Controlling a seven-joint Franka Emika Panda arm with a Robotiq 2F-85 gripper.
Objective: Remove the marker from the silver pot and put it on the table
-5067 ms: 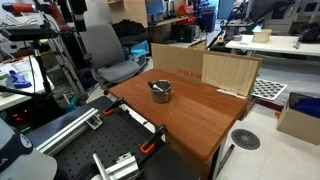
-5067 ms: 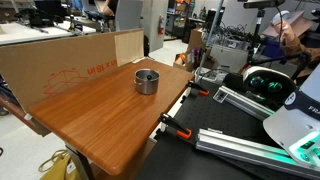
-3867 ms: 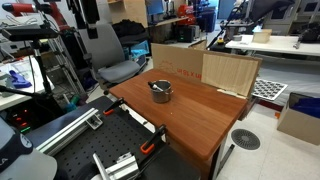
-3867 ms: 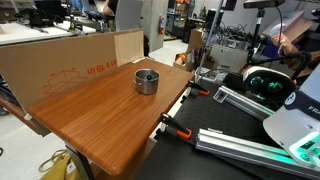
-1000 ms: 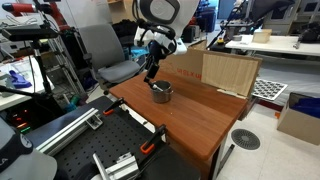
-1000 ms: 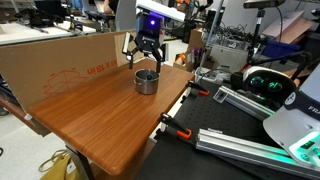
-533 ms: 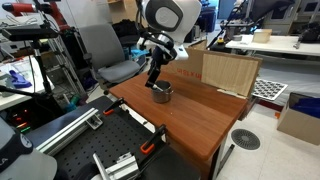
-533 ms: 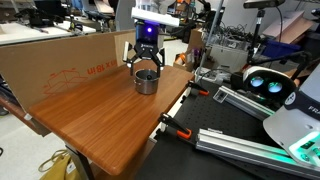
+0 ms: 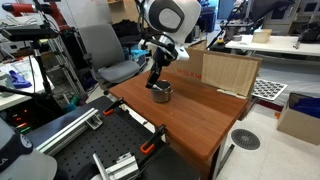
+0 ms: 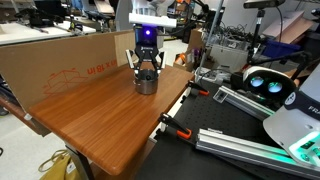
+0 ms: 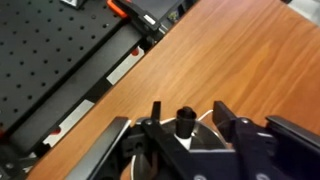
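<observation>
One smooth, reddish-brown wooden surface (image 9: 205, 118) carries one small, round, shiny silver pot (image 10: 147, 86) near its corner, by the flat cardboard sheet (image 10: 60, 62). One thin dark marker (image 11: 186, 122) stands in the pot. The claw (image 10: 147, 72) is at the pot's rim, partly open, straddling the marker with gaps either side.

Arm (image 9: 163, 17) comes in from above w/ wrist (image 10: 146, 40) bent so gripper (image 10: 146, 72) points down at a slant, hanging low. In wrist view, the two dark fingers (image 11: 156, 116) stand apart, jaws not closed.
</observation>
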